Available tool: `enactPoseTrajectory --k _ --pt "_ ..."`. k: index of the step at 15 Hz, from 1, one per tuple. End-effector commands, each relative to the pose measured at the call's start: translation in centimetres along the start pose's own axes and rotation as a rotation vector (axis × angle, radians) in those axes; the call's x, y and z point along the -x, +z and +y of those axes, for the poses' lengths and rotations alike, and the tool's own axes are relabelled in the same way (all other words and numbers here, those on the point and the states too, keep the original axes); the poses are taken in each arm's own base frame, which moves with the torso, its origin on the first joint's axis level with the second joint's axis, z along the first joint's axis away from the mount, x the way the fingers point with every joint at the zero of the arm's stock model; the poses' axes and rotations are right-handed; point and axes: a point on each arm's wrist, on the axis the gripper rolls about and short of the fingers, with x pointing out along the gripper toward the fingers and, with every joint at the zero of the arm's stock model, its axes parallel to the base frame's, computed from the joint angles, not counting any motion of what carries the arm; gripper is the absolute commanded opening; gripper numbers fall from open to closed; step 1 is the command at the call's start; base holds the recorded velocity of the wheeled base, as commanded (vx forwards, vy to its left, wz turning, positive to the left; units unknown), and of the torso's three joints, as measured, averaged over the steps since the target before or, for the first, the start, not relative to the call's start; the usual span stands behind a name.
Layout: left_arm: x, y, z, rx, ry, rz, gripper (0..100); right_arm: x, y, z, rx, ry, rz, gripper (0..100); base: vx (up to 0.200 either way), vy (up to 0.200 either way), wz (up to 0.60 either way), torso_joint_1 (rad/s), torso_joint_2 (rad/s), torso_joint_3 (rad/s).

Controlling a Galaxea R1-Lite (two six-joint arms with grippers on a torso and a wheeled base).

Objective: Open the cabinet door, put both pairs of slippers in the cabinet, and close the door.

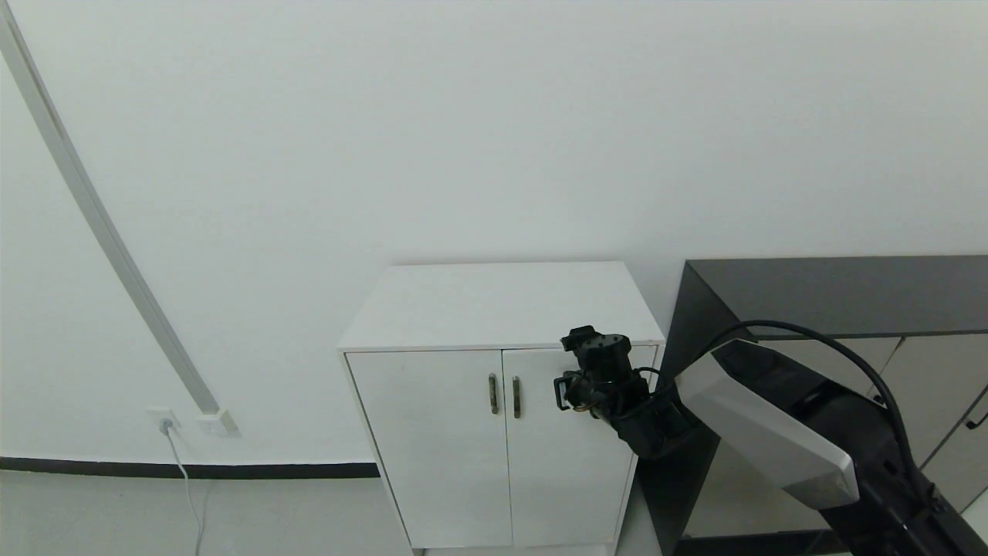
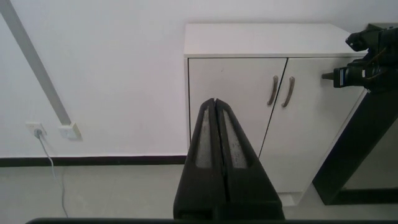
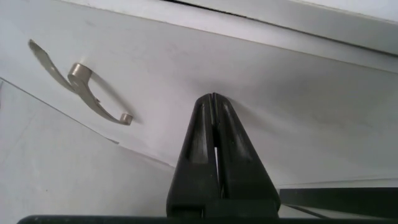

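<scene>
right gripper (image 1: 563, 392) beside the handles (image 1: 494, 394) of the closed white cabinet (image 1: 432, 455)

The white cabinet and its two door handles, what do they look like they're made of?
Cabinet: probably laminated or painted board with a matte white finish. The panels are flat and even, with no grain and no glare.
Handles: most likely metal with a brushed, satin finish in a pale nickel tone. The right wrist view shows a thin curved strip with a soft sheen. Coated plastic cannot be ruled out.
</scene>
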Motion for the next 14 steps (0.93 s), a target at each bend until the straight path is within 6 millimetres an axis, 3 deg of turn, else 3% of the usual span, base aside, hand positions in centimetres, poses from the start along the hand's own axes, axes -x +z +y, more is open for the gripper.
enactPoseTrajectory --k 1,14 --pt "0.00 0.00 0.00 0.001 0.000 0.000 0 -0.35 -0.11 0.09 0.000 0.001 -0.003 0 0.000 0.000 0.00 0.000 0.00 0.000" --pt "0.00 0.00 0.00 0.001 0.000 0.000 0 -0.93 -0.41 -0.24 -0.002 -0.007 0.004 0 0.000 0.000 0.00 0.000 0.00 0.000"
